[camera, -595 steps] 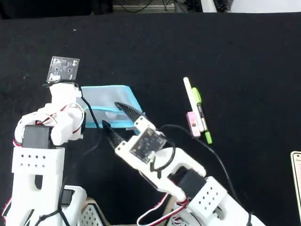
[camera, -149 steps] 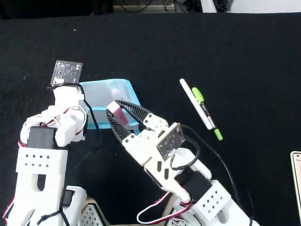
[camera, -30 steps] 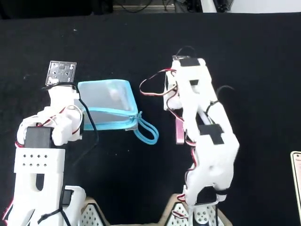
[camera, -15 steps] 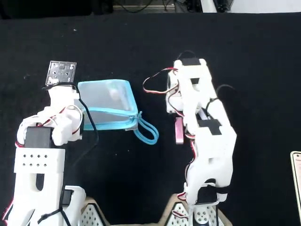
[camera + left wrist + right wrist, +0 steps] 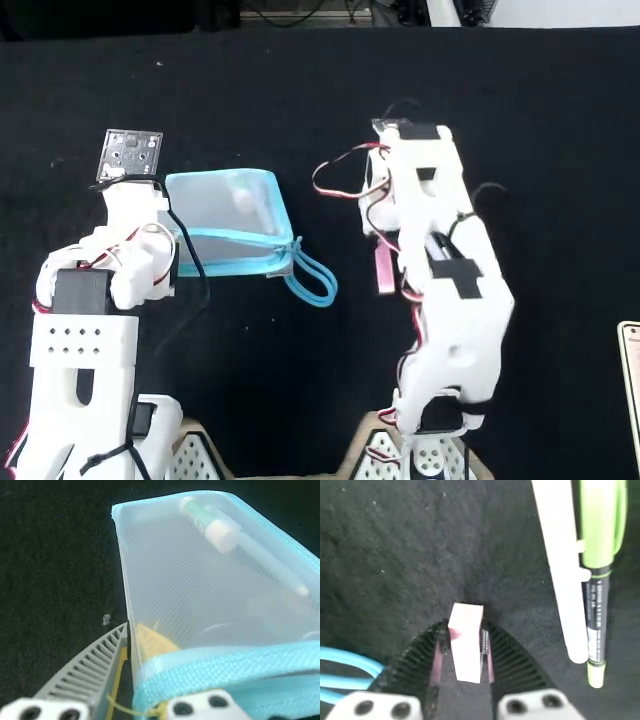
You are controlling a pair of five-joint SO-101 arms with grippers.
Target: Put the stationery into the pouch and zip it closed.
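Note:
The translucent pouch with a blue zip edge lies left of centre, and its blue strap loops out to the right. In the left wrist view the pouch holds a white and green stick. My left gripper is shut on the pouch's edge, at the pouch's left side. My right gripper is shut on a pink eraser, which hangs just above the cloth. The eraser shows to the right of the strap, beneath the right arm. A white pen and a green highlighter lie side by side just beyond it.
Black cloth covers the whole table. A pale card pokes in at the right edge. The right arm stands over the spot where the pens lie. Bare cloth stretches across the far side and the right.
Five seconds ago the right gripper held the eraser at the pouch's mouth; it has since swung right, away from the pouch, eraser still held. Over the last second it only drifted slightly right.

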